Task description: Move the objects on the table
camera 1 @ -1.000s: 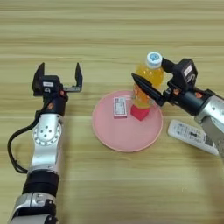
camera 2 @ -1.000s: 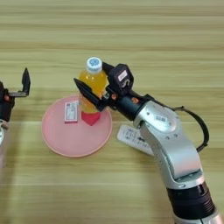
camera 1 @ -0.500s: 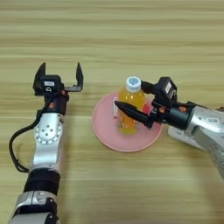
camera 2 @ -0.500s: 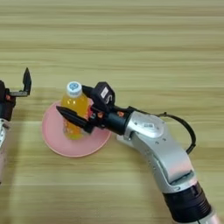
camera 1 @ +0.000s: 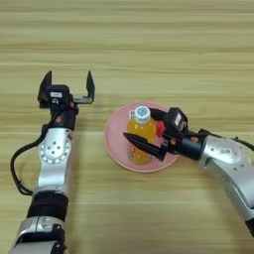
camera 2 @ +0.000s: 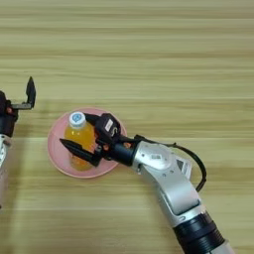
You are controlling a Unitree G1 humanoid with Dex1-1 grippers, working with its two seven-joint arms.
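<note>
Orange juice fills the small bottle (camera 1: 141, 135) that my right fingers (camera 1: 149, 136) clasp from both sides, holding it upright over the pink plate (camera 1: 115, 147) on the wooden desk (camera 1: 149, 49). Only a sliver of the white remote (camera 2: 184, 167) shows behind my right arm. Farther off, my left fingers (camera 1: 68, 85) are spread wide over bare wood beside the plate.

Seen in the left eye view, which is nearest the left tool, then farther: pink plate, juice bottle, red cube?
From the left tool:
1. pink plate, left rim closest.
2. juice bottle, on the plate.
3. red cube, at the bottle's right.
</note>
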